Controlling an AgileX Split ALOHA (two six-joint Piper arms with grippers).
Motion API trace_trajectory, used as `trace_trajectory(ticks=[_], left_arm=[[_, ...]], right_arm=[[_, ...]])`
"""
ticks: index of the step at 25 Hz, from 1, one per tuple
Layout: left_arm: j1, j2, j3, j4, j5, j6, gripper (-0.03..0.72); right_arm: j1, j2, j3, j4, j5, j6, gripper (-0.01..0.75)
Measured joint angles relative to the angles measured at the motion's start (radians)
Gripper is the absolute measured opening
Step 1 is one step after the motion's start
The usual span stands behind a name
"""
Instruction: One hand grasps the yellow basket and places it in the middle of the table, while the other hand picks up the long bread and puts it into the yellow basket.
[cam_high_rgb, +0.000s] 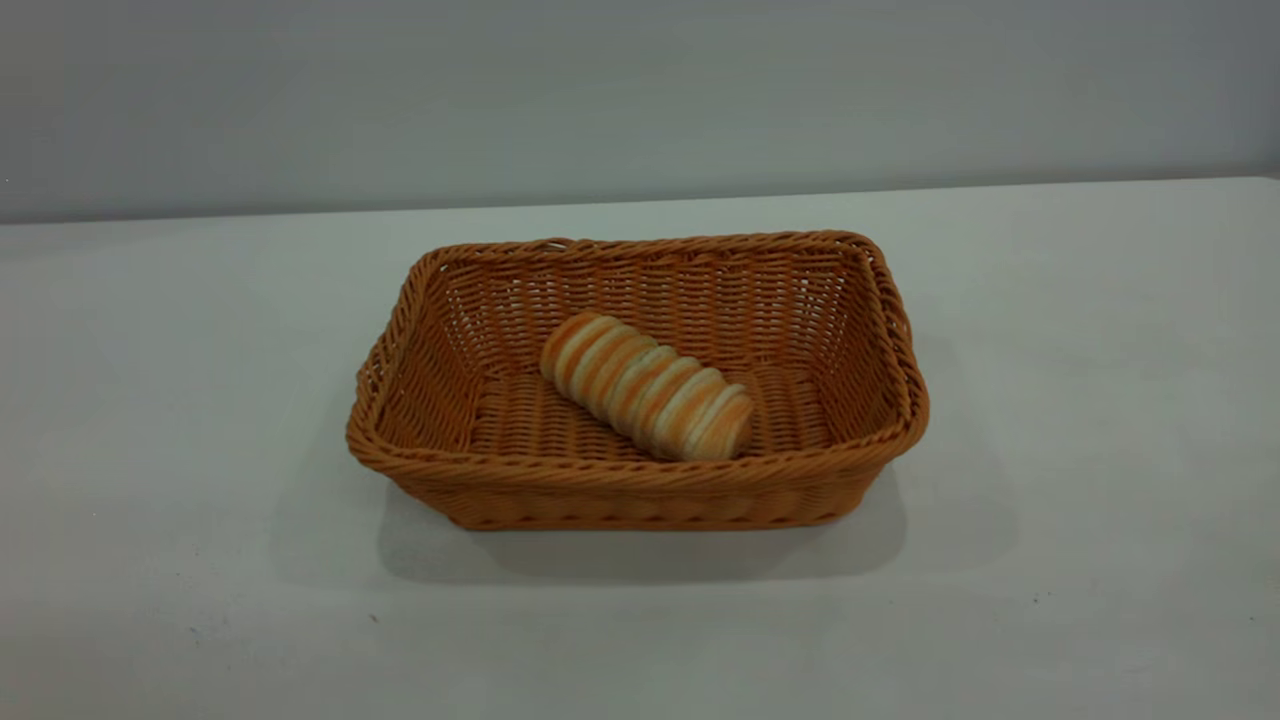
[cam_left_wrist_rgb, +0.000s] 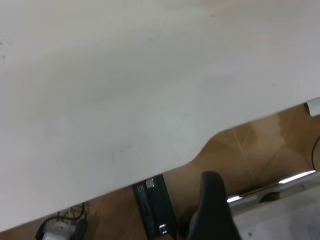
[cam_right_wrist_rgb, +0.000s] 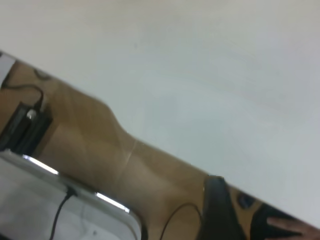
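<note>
The yellow basket stands on the white table, about in its middle. The long bread lies inside it on the woven floor, slanting from back left to front right. Neither arm shows in the exterior view. In the left wrist view a black part of my left gripper hangs past the table's edge, above the brown floor. In the right wrist view a black part of my right gripper also hangs off the table's edge. Neither wrist view shows the basket or the bread.
A grey wall runs behind the table. Below the table's edge lie a black box, cables and a metal frame on the brown floor.
</note>
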Motion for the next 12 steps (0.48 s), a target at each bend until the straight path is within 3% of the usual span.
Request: trace_trajectory(ticks=[8,12], left_arm=[[0.000,-0.003,0.000,0.000,0.000,0.000,0.584],[0.066,-0.025,0.000,-0.002,0.000,-0.001,0.584]], right_arm=[[-0.017,-0.034,0.004,0.002,0.001,0.000,0.479],[-0.168,-0.158,0.005,0.006,0.001,0.000,0.445]])
